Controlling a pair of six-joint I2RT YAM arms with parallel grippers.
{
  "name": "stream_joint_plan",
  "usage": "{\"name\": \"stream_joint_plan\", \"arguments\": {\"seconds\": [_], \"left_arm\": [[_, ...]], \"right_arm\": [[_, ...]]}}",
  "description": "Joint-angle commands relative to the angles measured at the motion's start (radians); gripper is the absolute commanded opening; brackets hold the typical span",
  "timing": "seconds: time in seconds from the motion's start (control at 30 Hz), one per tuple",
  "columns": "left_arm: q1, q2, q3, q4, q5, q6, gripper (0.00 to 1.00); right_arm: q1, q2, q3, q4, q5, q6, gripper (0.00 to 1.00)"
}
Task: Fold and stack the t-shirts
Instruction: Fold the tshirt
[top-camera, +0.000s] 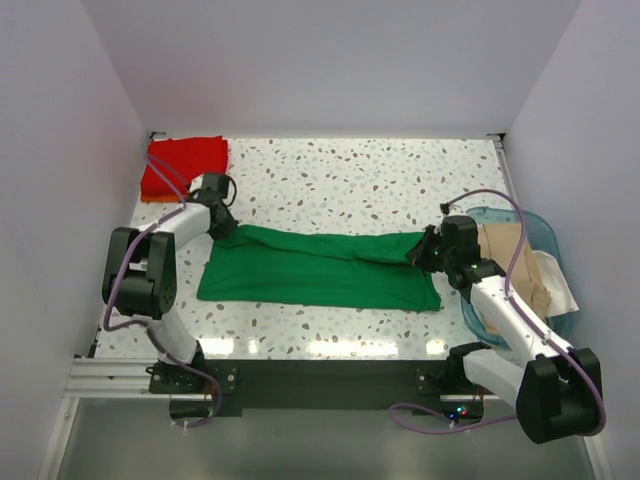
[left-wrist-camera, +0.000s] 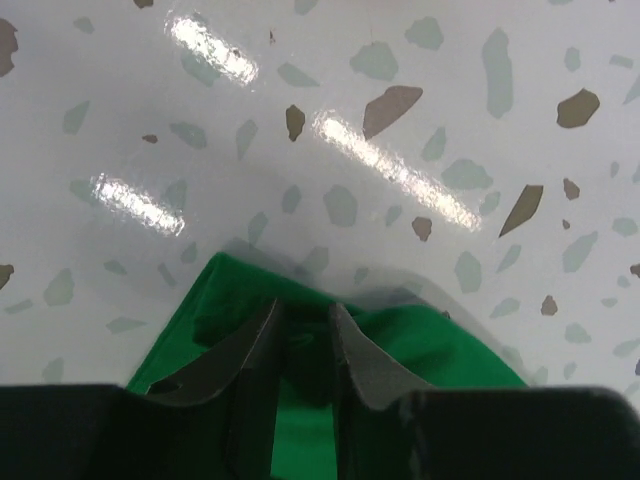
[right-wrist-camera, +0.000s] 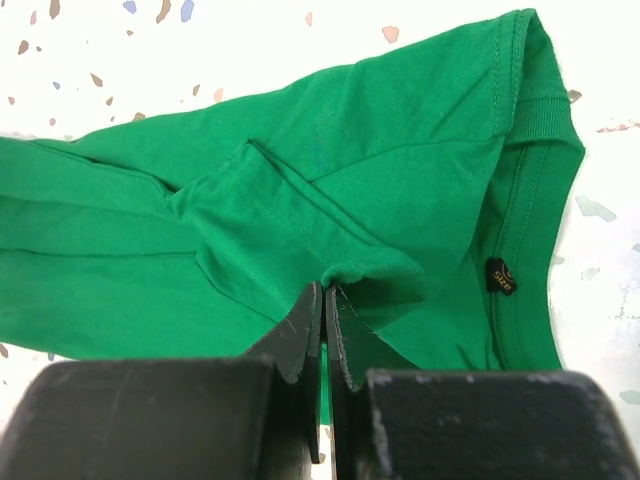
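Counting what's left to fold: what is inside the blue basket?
A beige t-shirt and a white t-shirt lie in the basket. The right arm covers part; anything beneath is hidden.

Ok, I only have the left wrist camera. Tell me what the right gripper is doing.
Observer: The right gripper is shut on a fold of the green t-shirt, near its bottom hem.
Operator: Give me the finished pile.
Observer: A red t-shirt lies folded at the far left corner of the table.
Operator: Now tell me what is left to fold.
Observer: A beige t-shirt and a white t-shirt lie in the blue basket at the table's right edge.
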Motion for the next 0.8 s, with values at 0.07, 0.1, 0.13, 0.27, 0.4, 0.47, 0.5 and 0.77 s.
{"name": "stream_joint_plan", "arguments": {"seconds": [0.07,0.1,0.13,0.27,0.4,0.47,0.5,0.77], "left_arm": [[-0.001,-0.161,-0.113,0.102,0.096,0.055,0.29],[-0.002,-0.176,-0.130,0.119,0.104,0.055,0.29],[-0.001,-0.193,-0.148,0.127,0.110,0.057,0.29],[-0.002,-0.261,-0.236,0.159,0.152,0.063,0.29],[-0.002,-0.276,-0.302,0.176,0.166,0.057,0.29],[-0.002,-0.293,-0.342,0.182,0.167,0.051,0.29],[-0.002,-0.301,-0.353,0.187,0.164,0.051,0.29],[-0.001,-0.419,-0.429,0.150,0.083,0.005,0.31]], "right_arm": [[-0.002,-0.003,-0.017,0.062,-0.031,0.008,0.00],[-0.002,-0.003,-0.019,0.063,-0.031,0.010,0.00],[-0.002,-0.001,-0.022,0.066,-0.032,0.010,0.00],[-0.002,0.008,-0.028,0.076,-0.035,0.010,0.00],[-0.002,0.020,-0.031,0.083,-0.041,0.008,0.00],[-0.002,0.020,-0.032,0.083,-0.043,0.007,0.00],[-0.001,0.023,-0.032,0.085,-0.044,0.007,0.00],[-0.002,0.025,-0.028,0.085,-0.049,0.000,0.00]]}}
